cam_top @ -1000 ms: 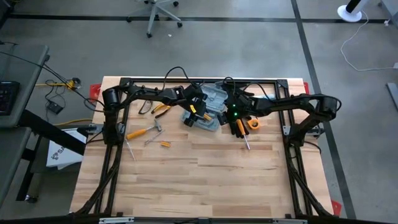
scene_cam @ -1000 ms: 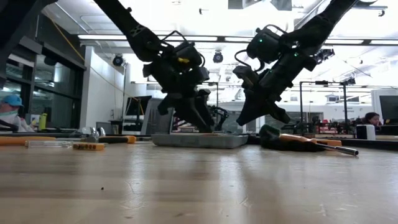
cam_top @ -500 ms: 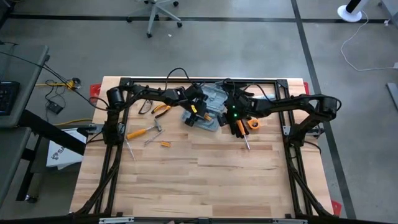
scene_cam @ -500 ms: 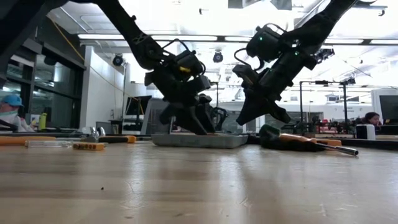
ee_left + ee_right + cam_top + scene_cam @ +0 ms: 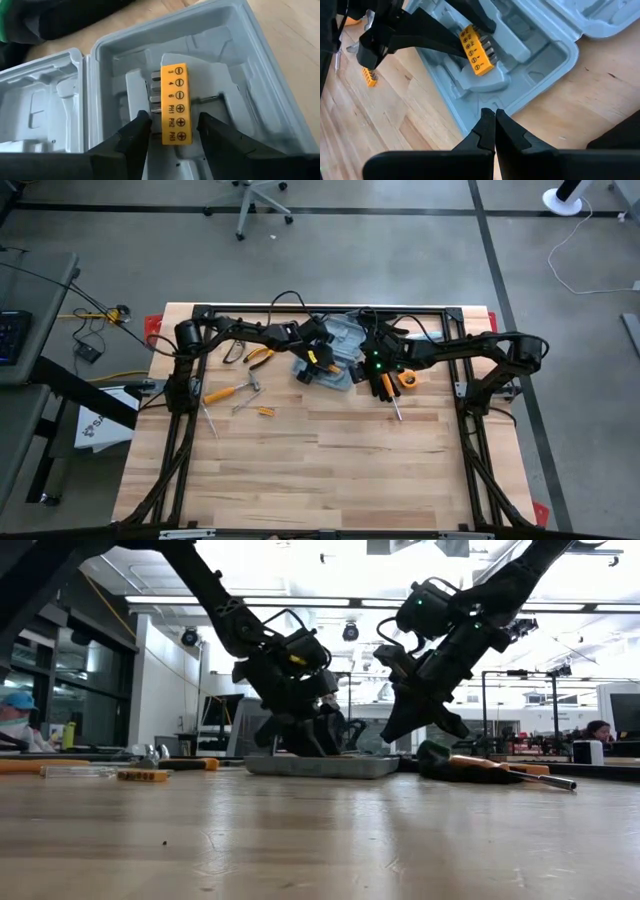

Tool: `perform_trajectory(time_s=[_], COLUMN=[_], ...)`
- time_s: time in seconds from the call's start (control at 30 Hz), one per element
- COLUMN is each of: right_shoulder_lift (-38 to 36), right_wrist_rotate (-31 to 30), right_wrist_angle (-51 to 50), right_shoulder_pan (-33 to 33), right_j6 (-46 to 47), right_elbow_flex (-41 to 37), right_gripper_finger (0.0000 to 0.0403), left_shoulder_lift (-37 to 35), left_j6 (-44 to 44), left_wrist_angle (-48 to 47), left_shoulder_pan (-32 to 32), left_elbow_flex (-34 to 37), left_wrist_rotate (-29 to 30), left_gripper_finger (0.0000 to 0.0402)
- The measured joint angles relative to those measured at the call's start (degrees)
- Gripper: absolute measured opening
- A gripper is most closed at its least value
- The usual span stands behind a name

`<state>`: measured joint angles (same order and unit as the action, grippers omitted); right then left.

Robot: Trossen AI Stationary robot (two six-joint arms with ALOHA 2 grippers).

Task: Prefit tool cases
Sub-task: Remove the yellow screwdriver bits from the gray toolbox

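Seating a yellow bit holder [image 5: 175,103] in a moulded pocket of the open grey-blue tool case [image 5: 260,90], near the tabletop's [image 5: 330,470] far edge, between the two arms. Left gripper [image 5: 172,131] lowered over the case, fingers [image 5: 131,136] spread to either side of the holder with small gaps showing in the left wrist view; contact not certain, probably placed so for guiding the holder down into its recess. Printed side of the holder turned up, steel bit ends pointing sideways into the pocket. Right gripper [image 5: 493,125] set just outside the case's near wall, fingers pressed together and empty, tips at or just short of the rim; judged a brace against sliding while the other arm pushes. Second half of the case [image 5: 40,112] folded flat beside the first, empty pockets showing. Scattered on the tabletop: hammer [image 5: 232,391], pliers [image 5: 258,355], a second small yellow bit holder [image 5: 265,411] and a screwdriver [image 5: 396,408] beside black work gloves [image 5: 385,385], all apart from the case.
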<state>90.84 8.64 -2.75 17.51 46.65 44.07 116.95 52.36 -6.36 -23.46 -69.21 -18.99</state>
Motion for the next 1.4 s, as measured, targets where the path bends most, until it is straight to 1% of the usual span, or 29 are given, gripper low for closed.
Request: perform_trajectory(time_s=[0.1,0.2,0.33,0.43,0.47,0.6,0.9,1.0,1.07,1.2,1.27,1.33,1.4], right_shoulder_lift=[0.0,0.0,0.0,0.0,0.0,0.0,-0.5,-0.8,-1.0,-1.0,-1.0,-1.0,-1.0], right_wrist_rotate=[0.0,-1.1,-2.5,-3.0,-3.3,-4.3,-5.1,-5.1,-5.2,-5.8,-6.8,-6.9,-7.0], right_wrist_angle=[-0.1,-0.5,-1.4,-1.5,-1.5,-1.3,-0.8,-0.3,-0.5,-1.0,-1.1,-1.2,-1.1], right_shoulder_pan=[-0.2,-0.8,-1.8,-2.4,-2.6,-3.1,-3.0,-3.0,-3.0,-2.8,-2.4,-1.9,-1.6], right_j6=[0.6,1.1,2.1,2.8,3.2,4.5,6.0,6.1,6.0,5.6,5.4,5.1,4.9], right_elbow_flex=[0.0,0.0,0.0,0.0,0.0,0.0,0.0,0.1,0.1,0.1,0.1,0.1,0.1], right_gripper_finger=[0.0000,0.0000,0.0000,0.0000,0.0000,0.0000,0.0000,0.0000,0.0000,0.0000,0.0000,0.0000,0.0000], left_shoulder_lift=[0.0,0.3,0.4,0.4,0.5,0.5,-1.5,-3.6,-4.5,-4.4,-4.3,-4.2,-4.1], left_j6=[-0.3,-2.4,-4.4,-8.2,-9.8,-15.5,-21.8,-21.6,-20.0,-14.6,-13.3,-13.1,-13.1], left_wrist_angle=[0.0,0.1,0.6,0.8,0.8,1.2,0.2,-1.4,-2.0,-1.6,-1.1,-1.6,-1.4], left_shoulder_pan=[0.1,0.4,1.2,1.4,1.5,1.5,1.4,1.3,1.3,1.4,0.8,-0.2,-1.1], left_elbow_flex=[0.0,0.0,0.0,0.0,0.0,0.0,0.3,0.3,0.2,0.2,0.2,0.2,0.2], left_wrist_rotate=[1.0,2.0,4.4,4.9,4.9,5.6,9.0,12.6,15.3,24.3,27.8,29.9,30.7], left_gripper_finger=[0.0150,0.0126,0.0074,0.0028,0.0019,0.0018,0.0017,0.0017,0.0017,0.0017,0.0017,0.0017,0.0017])
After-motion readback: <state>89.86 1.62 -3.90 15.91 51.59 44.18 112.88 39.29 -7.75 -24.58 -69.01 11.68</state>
